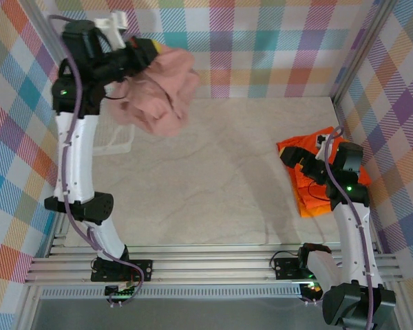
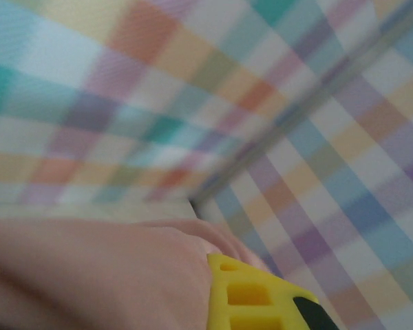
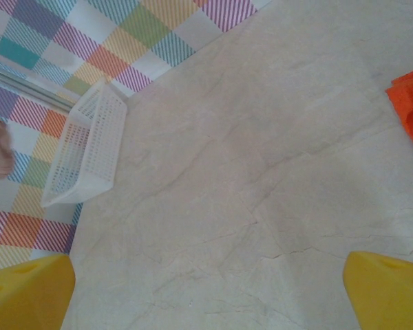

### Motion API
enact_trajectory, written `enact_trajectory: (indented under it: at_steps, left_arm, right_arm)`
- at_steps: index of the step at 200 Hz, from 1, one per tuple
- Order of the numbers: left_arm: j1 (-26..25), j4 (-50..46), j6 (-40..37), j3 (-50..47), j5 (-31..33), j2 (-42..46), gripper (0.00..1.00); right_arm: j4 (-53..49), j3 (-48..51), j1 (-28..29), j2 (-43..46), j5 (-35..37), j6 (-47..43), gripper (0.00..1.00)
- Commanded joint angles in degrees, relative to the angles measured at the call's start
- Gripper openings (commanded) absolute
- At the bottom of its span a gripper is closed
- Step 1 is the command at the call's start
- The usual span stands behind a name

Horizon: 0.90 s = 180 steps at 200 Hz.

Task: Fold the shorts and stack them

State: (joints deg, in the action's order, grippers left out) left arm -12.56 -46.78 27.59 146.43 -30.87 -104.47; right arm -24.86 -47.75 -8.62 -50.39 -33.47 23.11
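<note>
Your left gripper (image 1: 149,49) is clamped tight on the dusty pink cloth shorts (image 1: 162,89), held high at the far left corner near the plaid back wall. The shorts hang off it in a bunched lump, clear of the pale marbled table (image 1: 220,185), w/ the white plastic mesh basket (image 1: 117,141) on the table beneath, a bit to the left. In the left wrist view one yellow finger (image 2: 251,299) sits pressed against pink cloth. Your right gripper (image 3: 206,295) has its yellow fingers spread wide w/ nothing between them, hovering over bare table just beside the bright orange folded shorts (image 1: 304,196). Those lie at the right side of the table, partly under the right arm; can't tell how many pieces are in that pile. Step in hand, imo: getting the pink pair over to open table for folding. Orange looks done, pink not yet started. Next move calls for carrying the bundle to the open centre, lowering till the cloth touches, then spreading it flat, prob w/ the right gripper taking the waistband or another edge, since it's crumpled and a one-point hold won't open it. Mind the hanging cloth doesn't snag the basket rim on the way
</note>
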Motion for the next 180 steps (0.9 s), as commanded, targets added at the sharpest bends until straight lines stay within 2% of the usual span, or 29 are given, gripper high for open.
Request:
enact_trajectory:
  at_steps: [1, 8, 16, 20, 27, 33, 37, 43, 67, 82, 104, 126, 157, 180]
  left_arm:
    - [-2.23, -1.59, -4.40, -3.03, -5.79, -2.15, 0.06]
    - [-2.21, -0.50, -4.91, -6.20, -6.56, -1.88, 0.14]
    - [-2.21, 0.11, -6.39, -9.55, -6.28, -1.42, 0.27]
    - [-2.21, -0.01, -7.36, -11.12, -5.69, -1.17, 0.36]
    - [-2.21, -0.52, -9.30, -13.66, -3.97, -0.64, 0.61]
    - [-2.21, -1.12, -11.25, -15.91, -1.88, -0.06, 0.77]
    - [-2.21, -1.36, -12.34, -17.51, -0.58, 0.47, 0.84]
    - [-2.19, -1.12, -13.42, -20.02, 0.83, 1.40, 0.89]
    - [-3.42, 6.48, -12.59, -34.33, -1.66, 7.90, 0.97]
    - [-6.53, 10.81, -11.78, -43.23, 0.29, 12.61, 1.00]
    - [-12.55, 12.37, -11.93, -52.69, 5.83, 16.39, 1.00]
    - [-18.71, 11.39, -11.78, -58.34, 12.39, 16.24, 0.98]
    - [-27.78, 7.39, -14.78, -61.56, 24.93, 11.57, 0.92]
    - [-32.40, 4.73, -15.08, -62.37, 33.34, 7.10, 0.88]
  right_arm:
    - [0.96, -0.05, 0.39, 1.25, -0.23, -0.22, 1.00]
    - [0.79, -0.16, 0.38, 1.52, -0.32, -0.34, 1.00]
    - [0.43, -0.29, 0.52, 1.59, -0.45, -0.59, 0.99]
    - [0.31, -0.39, 0.54, 1.73, -0.60, -0.83, 0.99]
    - [-0.14, -0.58, 0.58, 1.70, -0.95, -1.11, 1.00]
    - [-0.51, -0.72, 0.67, 1.77, -1.35, -1.43, 0.99]
    - [-0.73, -0.78, 0.85, 1.74, -1.36, -1.69, 1.00]
    - [-1.22, -0.85, 0.97, 1.70, -1.35, -2.07, 0.99]
    - [-3.21, -0.86, 1.98, 1.02, 0.08, -3.54, 1.00]
    - [-3.65, -0.53, 2.97, -0.13, 1.54, -4.15, 0.99]
    - [-4.19, -0.24, 5.85, -2.89, 4.90, -5.19, 0.99]
    - [-5.37, -0.90, 9.83, -7.17, 9.83, -6.41, 1.00]
    - [-3.30, -0.54, 11.53, -10.95, 10.11, -3.56, 0.99]
    - [-1.87, 0.61, 11.68, -10.56, 11.98, -1.78, 1.00]
